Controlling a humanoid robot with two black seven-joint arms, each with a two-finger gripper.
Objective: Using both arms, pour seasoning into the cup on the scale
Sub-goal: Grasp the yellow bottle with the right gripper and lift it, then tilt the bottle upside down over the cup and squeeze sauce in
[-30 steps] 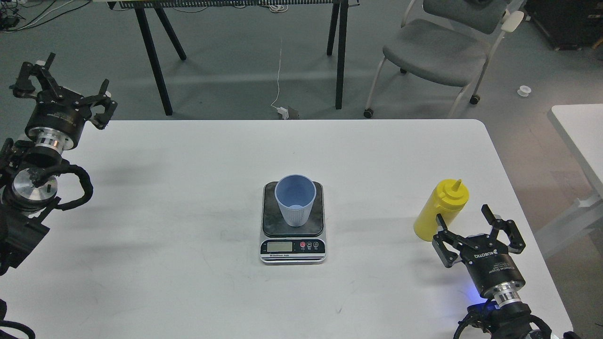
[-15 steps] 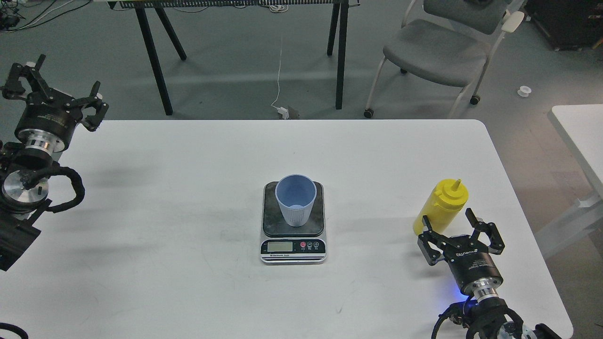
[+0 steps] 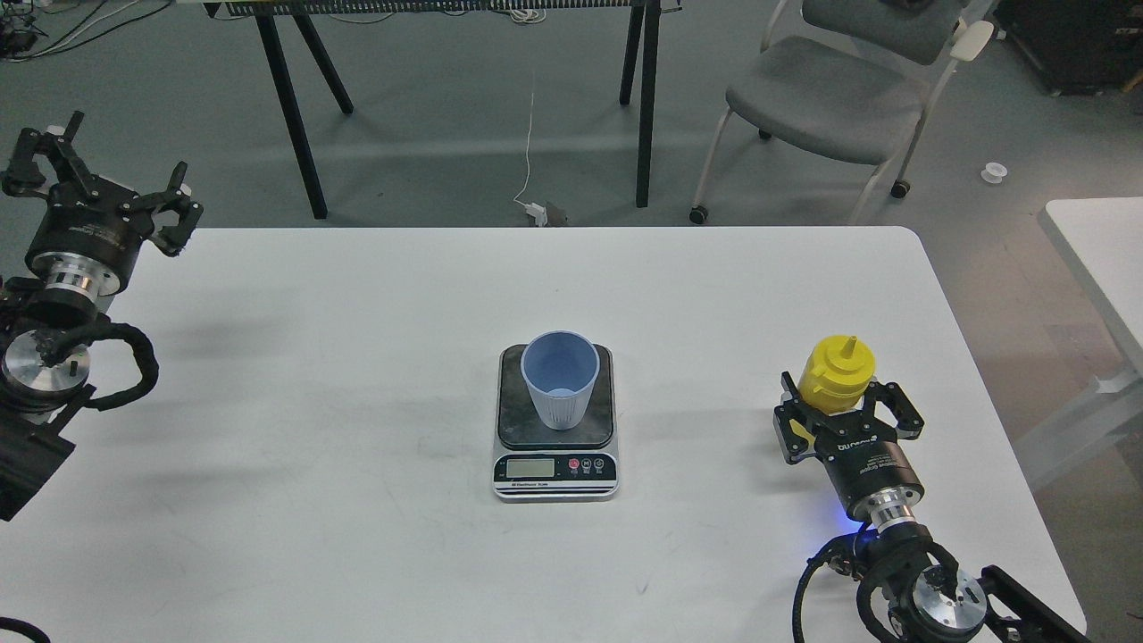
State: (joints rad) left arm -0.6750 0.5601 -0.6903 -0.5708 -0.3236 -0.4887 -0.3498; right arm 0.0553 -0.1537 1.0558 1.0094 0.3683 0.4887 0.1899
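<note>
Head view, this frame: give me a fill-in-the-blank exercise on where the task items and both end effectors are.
1. The light blue cup stands upright on the ____.
2. The right end effector has its fingers on either side of the ____ bottle.
3. The left end effector, open and holding nothing, is at the table's far ____ corner.
4. The scale's display faces the ____ edge of the table.

Missing words: scale; yellow; left; near
</note>
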